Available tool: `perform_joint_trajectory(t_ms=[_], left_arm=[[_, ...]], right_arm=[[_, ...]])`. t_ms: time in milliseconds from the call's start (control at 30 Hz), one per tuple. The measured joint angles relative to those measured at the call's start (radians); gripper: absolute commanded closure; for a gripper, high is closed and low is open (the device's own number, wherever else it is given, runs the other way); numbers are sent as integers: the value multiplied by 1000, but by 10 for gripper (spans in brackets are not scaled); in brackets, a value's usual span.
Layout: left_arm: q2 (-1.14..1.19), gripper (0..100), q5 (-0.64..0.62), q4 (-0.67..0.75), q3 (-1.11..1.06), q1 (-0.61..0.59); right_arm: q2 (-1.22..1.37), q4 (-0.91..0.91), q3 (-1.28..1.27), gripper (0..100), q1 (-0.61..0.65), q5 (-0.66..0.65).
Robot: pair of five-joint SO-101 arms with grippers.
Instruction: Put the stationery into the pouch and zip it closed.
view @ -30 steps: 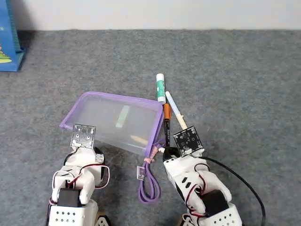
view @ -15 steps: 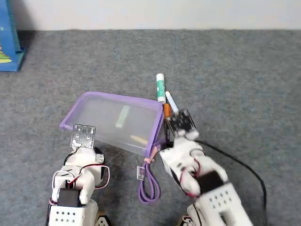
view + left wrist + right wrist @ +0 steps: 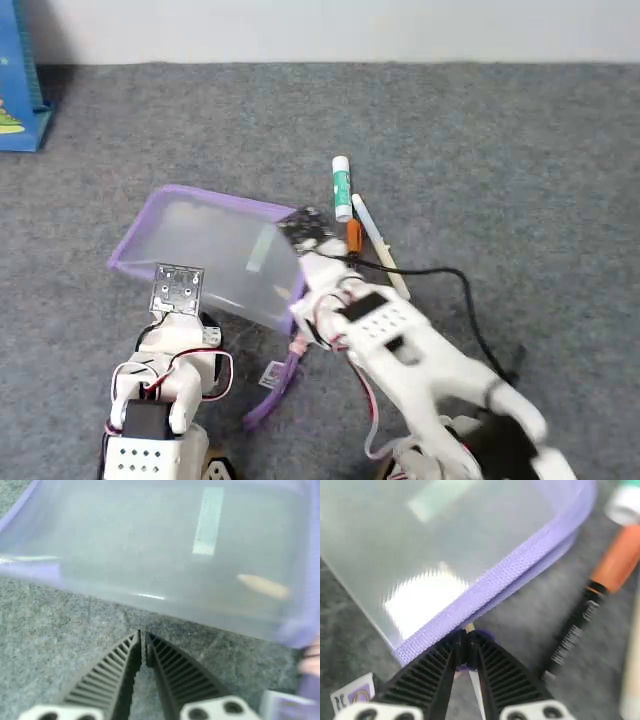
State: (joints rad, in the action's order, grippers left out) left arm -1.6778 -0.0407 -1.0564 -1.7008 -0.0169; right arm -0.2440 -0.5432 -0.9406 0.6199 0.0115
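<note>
Left wrist view is showing me the nearest thing first. My left hand [image 3: 142, 639] is sitting low over the grey tabletop [image 3: 45, 625], its ribbed fingers drawn together to a bare slit and carrying nothing. The clear pouch [image 3: 150, 545] is lying just beyond the tips, and as far as I am seeing they are not touching it. In the high view the pouch's purple strap [image 3: 268, 395] is trailing back between the two arms.

I am reading the step in hand as working the zip end, since some stationery is lying outside. To do it well, I am thinking the pull should run along the line of the zip and stay low. The left hand should be pinning the near edge, because a light pouch is likely to slide on this surface instead of opening.

In the right wrist view my right hand [image 3: 466, 641] is clamped shut at the pouch's corner, where the purple zip band [image 3: 520, 567] is ending. Purple is showing around the tips, so I am judging that it is pinching the pouch there (pull tab or bare edge, I cannot tell).

Past that corner the orange-and-black pen [image 3: 615, 562] is lying just beside the zip end, with the white pen [image 3: 378, 243] alongside it. The glue stick [image 3: 342, 188] is lying farthest out, close to the pen's far end.
</note>
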Motion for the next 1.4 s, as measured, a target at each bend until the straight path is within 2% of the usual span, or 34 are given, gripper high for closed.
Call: perform_joint_trajectory(t_ms=[133,267,533,700,867,1133,1400], left_arm=[[0,986,0,0,0,0],[0,986,0,0,0,0],[0,986,0,0,0,0],[0,986,0,0,0,0],[0,986,0,0,0,0],[0,986,0,0,0,0],[0,986,0,0,0,0]], right_arm=[[52,3,66,983,52,8],[54,-34,112,979,66,106],[58,-456,331,782,66,304],[68,-624,390,757,129,353],[71,-612,391,757,196,354],[275,-489,397,757,199,358],[356,-423,440,757,180,354]])
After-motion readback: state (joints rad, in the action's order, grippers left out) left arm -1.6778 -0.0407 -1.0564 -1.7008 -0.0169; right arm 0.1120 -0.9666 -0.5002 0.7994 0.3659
